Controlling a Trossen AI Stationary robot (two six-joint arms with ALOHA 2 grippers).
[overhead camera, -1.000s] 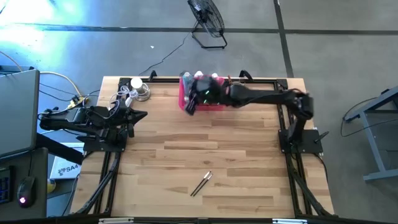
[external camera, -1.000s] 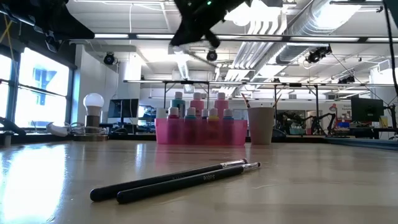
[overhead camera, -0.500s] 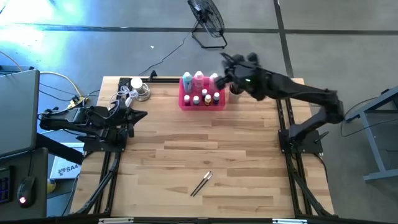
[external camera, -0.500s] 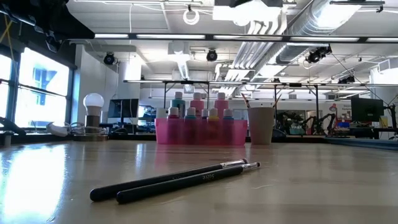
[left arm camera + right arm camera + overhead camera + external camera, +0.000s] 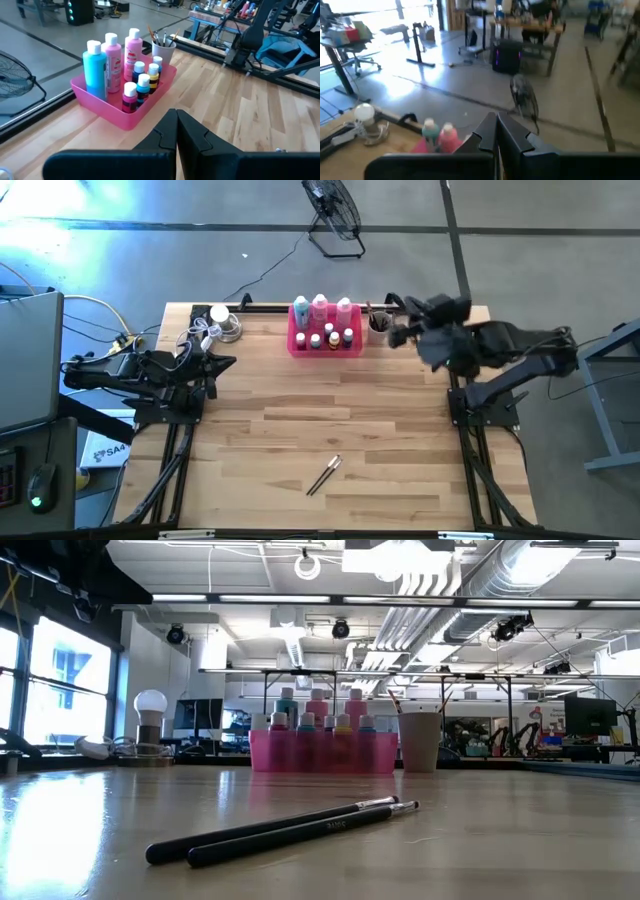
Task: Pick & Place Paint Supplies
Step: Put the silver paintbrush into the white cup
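Pale wooden planks form the bench (image 5: 300, 420), seen from straight above. At about twelve o'clock on it sits a bright pink tray (image 5: 325, 348) holding three tall white-capped bottles (image 5: 319, 308), one teal and two pink, with a row of tiny paint bottles (image 5: 332, 338) in front of them. Just to the tray's three o'clock side stands a pale cup (image 5: 378, 323) with thin brushes sticking up out of it. Two dark paintbrushes (image 5: 324, 475) lie side by side, touching, near six o'clock, well apart from the tray. At roughly one o'clock the right gripper (image 5: 398, 335) hangs raised beside the cup, its fingers (image 5: 492, 131) pressed together with nothing between them. At nine o'clock the left gripper (image 5: 226, 364) rests at the bench's edge, pointing inward, its fingers (image 5: 175, 131) likewise closed tight and empty. A white bulb on a stand (image 5: 219, 314) sits near eleven o'clock among loose cables.
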